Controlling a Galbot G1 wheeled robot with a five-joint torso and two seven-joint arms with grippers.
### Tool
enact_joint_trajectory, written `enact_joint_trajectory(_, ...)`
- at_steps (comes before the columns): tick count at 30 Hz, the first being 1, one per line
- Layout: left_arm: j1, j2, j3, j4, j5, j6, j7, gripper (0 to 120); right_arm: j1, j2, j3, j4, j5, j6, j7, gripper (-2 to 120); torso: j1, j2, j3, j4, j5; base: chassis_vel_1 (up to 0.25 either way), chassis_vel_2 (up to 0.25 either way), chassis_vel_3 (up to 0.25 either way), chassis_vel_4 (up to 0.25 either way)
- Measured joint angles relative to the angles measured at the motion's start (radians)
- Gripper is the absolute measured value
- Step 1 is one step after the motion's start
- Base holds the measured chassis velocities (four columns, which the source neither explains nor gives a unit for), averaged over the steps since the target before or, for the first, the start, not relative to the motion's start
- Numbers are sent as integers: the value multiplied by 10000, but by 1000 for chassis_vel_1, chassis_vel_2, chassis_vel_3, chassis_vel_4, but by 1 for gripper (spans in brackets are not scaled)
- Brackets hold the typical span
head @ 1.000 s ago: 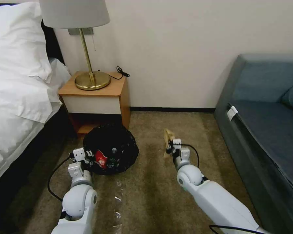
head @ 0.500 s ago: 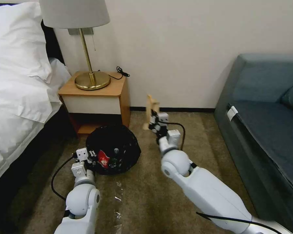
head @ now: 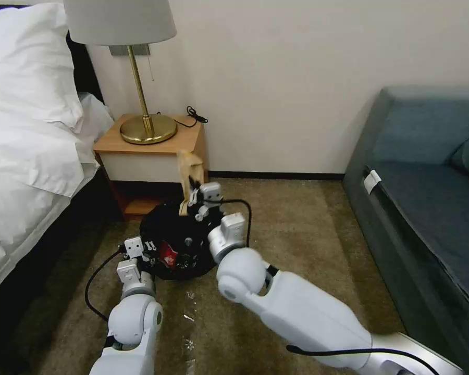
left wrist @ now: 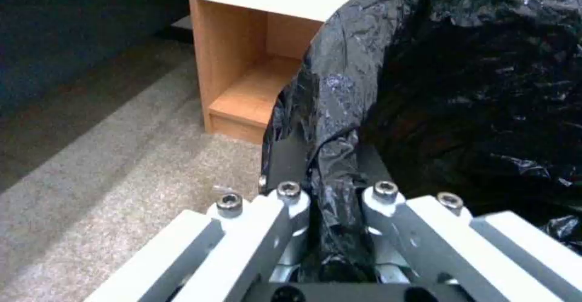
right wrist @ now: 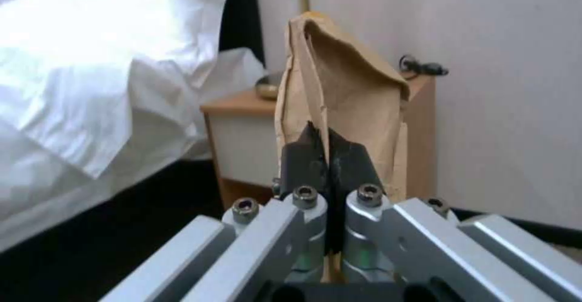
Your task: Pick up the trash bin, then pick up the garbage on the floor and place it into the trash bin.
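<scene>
The trash bin (head: 167,229), round and lined with a crinkly black bag, hangs just above the carpet in front of the nightstand. My left gripper (head: 147,249) is shut on the bin's near rim, its fingers pinching the bag's fold (left wrist: 330,174). Inside the bin lie a red snack packet (head: 167,253) and a small clear bottle (head: 187,242). My right gripper (head: 192,196) is shut on a tan paper piece (head: 187,172) and holds it upright over the bin's far rim; the right wrist view has that paper (right wrist: 345,106) standing above the closed fingers.
A wooden nightstand (head: 153,156) with a brass lamp (head: 143,125) stands right behind the bin. The bed (head: 26,135) runs along the left, a blue-grey sofa (head: 427,198) along the right. Open carpet (head: 297,224) lies between them. Clear plastic scraps (head: 188,317) lie near my left arm.
My right arm has swung left and up from the open carpet, carrying the tan paper to above the bin's far rim. The left gripper has kept hold of the bin.
</scene>
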Motion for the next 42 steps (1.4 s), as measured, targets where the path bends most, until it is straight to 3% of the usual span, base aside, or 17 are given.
enact_joint_trajectory(16,-23,-63,129,-29,-178,45,-59,4,-923,10,-353,-926,-609,505,-357,2,0,0,0,-1,1,0,0,0,0)
enact_joint_trajectory(18,-12,-64,135,-31,-176,47,-62,4,-1020,3,-330,-941,-671,512,-369,13,0,0,0,-1,1,0,0,0,0)
enact_joint_trajectory(21,6,-64,140,-32,-174,47,-64,4,-1048,-3,-315,-941,-677,513,-372,19,0,1,0,0,1,0,0,0,0)
enact_joint_trajectory(29,-18,-29,201,-21,-151,76,-68,4,-1106,-87,-264,-772,-717,513,-394,52,0,0,0,0,1,0,0,0,0)
enact_joint_trajectory(36,-37,19,181,-38,-159,123,-72,4,-1033,-205,-16,-491,-728,498,-389,71,0,0,0,0,1,0,0,0,0)
enact_joint_trajectory(42,-105,143,156,-32,-358,107,-48,4,-961,-573,1289,-28,-636,374,-351,99,-1,0,0,0,2,0,0,0,0)
